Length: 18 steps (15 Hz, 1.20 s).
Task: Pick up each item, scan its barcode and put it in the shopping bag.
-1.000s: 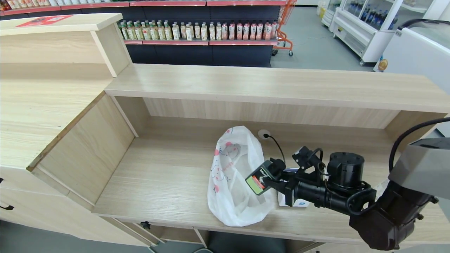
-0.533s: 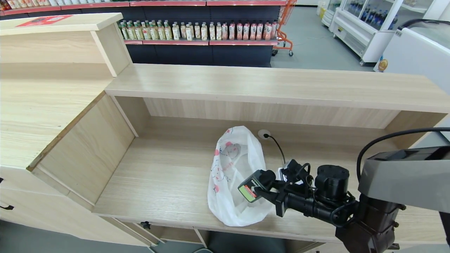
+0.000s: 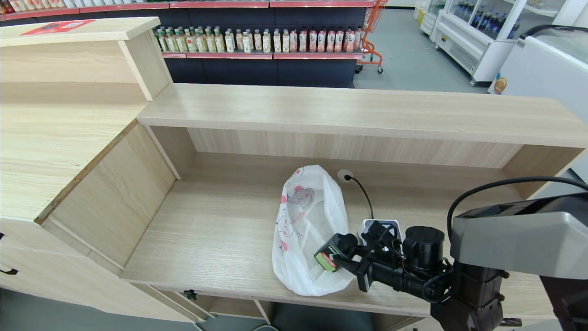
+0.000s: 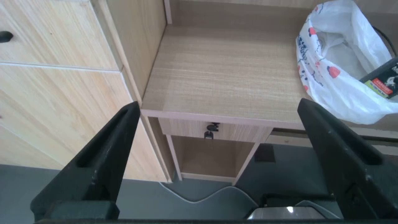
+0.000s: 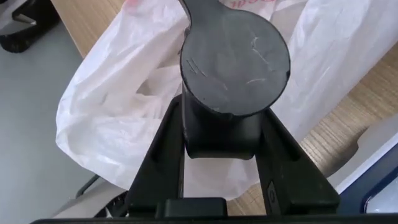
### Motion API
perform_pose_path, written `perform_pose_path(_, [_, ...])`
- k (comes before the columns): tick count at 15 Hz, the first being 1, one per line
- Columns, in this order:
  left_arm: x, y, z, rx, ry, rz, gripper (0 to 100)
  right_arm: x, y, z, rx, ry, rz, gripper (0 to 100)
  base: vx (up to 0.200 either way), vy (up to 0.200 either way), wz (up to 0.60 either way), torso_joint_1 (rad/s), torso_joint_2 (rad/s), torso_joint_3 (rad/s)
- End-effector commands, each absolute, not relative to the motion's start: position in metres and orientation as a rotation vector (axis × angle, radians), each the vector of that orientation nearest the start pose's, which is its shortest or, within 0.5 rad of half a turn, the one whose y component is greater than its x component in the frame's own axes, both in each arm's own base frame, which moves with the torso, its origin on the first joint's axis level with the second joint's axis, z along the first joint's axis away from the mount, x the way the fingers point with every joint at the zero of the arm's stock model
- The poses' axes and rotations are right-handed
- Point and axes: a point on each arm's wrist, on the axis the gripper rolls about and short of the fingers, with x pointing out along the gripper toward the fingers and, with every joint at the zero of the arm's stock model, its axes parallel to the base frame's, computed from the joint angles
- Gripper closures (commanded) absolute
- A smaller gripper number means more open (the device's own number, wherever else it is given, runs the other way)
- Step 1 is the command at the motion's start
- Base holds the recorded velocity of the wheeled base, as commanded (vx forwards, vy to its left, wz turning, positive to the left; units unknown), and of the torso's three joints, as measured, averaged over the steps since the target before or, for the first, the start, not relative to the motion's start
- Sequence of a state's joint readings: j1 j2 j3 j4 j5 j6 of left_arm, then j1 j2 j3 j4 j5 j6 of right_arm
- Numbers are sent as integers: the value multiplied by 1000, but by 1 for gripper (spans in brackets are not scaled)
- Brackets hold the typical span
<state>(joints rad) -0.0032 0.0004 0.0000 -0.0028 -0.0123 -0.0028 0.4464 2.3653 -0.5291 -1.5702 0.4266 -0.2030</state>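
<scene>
Since a second ago the right arm has drawn back toward the near edge of the counter (image 3: 216, 234) and sunk lower. The right gripper (image 3: 342, 255) now sits at the near right side of the shopping bag (image 3: 301, 220) rather than above its middle. The bag itself has not shifted. A white box (image 3: 383, 225) with a black cable (image 3: 363, 193), covered by the arm earlier, now shows just beyond the wrist. The right gripper's fingers (image 5: 163, 155) are clamped on either side of a dark box-shaped item (image 3: 327, 258), whose round dark end (image 5: 235, 56) faces the wrist camera with the bag's white film (image 5: 124, 118) behind it. The item appears to hang in the bag's mouth, though whether it touches the plastic cannot be told. Its label is green with a red band and carries print too small to read. The bag bears red and grey cartoon figures. In the left wrist view the left gripper (image 4: 217, 118) hangs off the counter's near left corner with its fingers spread wide and nothing between them. The bag (image 4: 329, 56) and the item (image 4: 382, 81) lie well off to its side.
</scene>
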Motion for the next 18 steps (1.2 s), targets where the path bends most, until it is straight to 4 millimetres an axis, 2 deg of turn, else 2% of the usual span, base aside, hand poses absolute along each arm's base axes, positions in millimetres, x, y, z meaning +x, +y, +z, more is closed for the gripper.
perform_pose_path(1, [-23, 0, 76, -3, -3, -15, 0, 302, 154, -5, -195, 185, 890, 0, 0, 0, 0, 0, 0, 0])
perform_pose_path(3, [-23, 0, 76, -3, -2, -15, 0, 305, 150, -1, -188, 173, 876, 0, 0, 0, 0, 0, 0, 0])
perform_pose_path(5, [-23, 0, 76, -3, -3, -15, 0, 307, 144, 17, -162, 128, 856, 0, 0, 0, 0, 0, 0, 0])
perform_pose_path(7, [-23, 0, 76, -3, -2, -15, 0, 302, 141, 56, -105, 40, 849, 0, 0, 0, 0, 0, 0, 0])
perform_pose_path(9, [-23, 0, 76, -3, -2, -15, 0, 294, 134, 86, -103, -2, 836, 0, 0, 0, 0, 0, 0, 0])
perform_pose_path(10, [-23, 0, 76, -3, -2, -15, 0, 278, 123, 121, -107, -13, 812, 0, 0, 0, 0, 0, 0, 0])
perform_pose_path(12, [-23, 0, 76, -3, -2, -15, 0, 250, 98, 161, -108, -15, 760, 0, 0, 0, 0, 0, 0, 0])
perform_pose_path(14, [-23, 0, 76, -3, -3, -15, 0, 212, 66, 189, -99, 61, 588, 0, 0, 0, 0, 0, 0, 0])
perform_pose_path(15, [-23, 0, 76, -3, -3, -15, 0, 198, 55, 195, -97, 96, 517, 0, 0, 0, 0, 0, 0, 0])
perform_pose_path(16, [-23, 0, 76, -3, -2, -15, 0, 172, 33, 197, -100, 182, 377, 0, 0, 0, 0, 0, 0, 0])
perform_pose_path(17, [-23, 0, 76, -3, -2, -15, 0, 161, 25, 195, -99, 217, 334, 0, 0, 0, 0, 0, 0, 0])
perform_pose_path(18, [-23, 0, 76, -3, -2, -15, 0, 137, 14, 189, -87, 269, 272, 0, 0, 0, 0, 0, 0, 0])
